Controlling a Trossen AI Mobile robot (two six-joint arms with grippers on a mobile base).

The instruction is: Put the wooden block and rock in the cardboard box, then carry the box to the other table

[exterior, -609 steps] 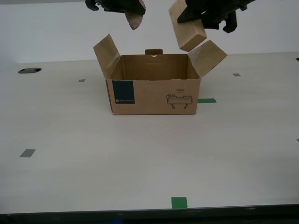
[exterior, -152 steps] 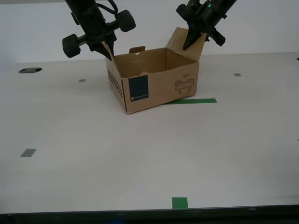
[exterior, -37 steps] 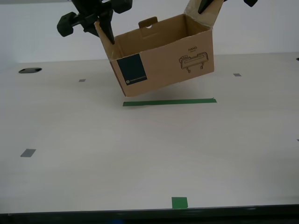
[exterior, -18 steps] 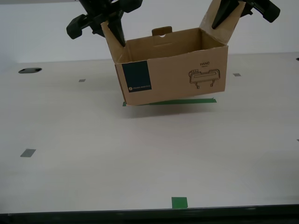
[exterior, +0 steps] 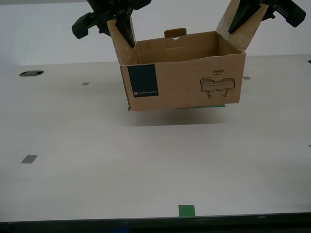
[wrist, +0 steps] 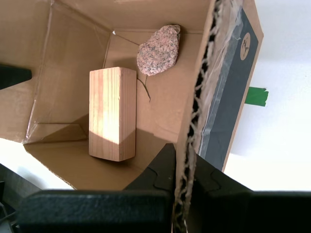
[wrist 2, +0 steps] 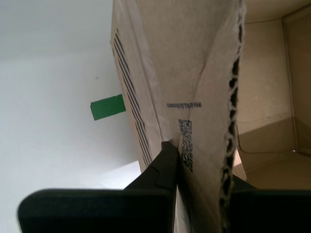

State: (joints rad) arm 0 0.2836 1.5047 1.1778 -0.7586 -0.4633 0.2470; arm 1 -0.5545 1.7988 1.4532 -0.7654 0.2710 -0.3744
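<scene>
The cardboard box [exterior: 184,82] hangs level above the table with its flaps up, casting a shadow below. My second gripper [exterior: 124,34] is shut on the flap at the exterior view's left; its own view shows the pinched cardboard [wrist 2: 201,165] and the striped outer wall [wrist 2: 131,107]. My first gripper [exterior: 239,22] is shut on the flap at the exterior view's right [wrist: 187,160]. Inside the cardboard box [wrist: 63,73] the wooden block [wrist: 112,114] lies on the floor, with the rock [wrist: 159,49] just beyond it. The other table is out of view.
The smooth off-white table [exterior: 146,165] carries grey tape squares [exterior: 28,159], a green tape square [exterior: 186,210] at its near edge and a green strip [exterior: 216,105] under the box. A dark flat object [exterior: 30,73] lies at the exterior view's far left.
The box, tilted a second ago, has levelled out and shifted toward the exterior view's right and nearer the camera, both grippers still holding its flaps.
</scene>
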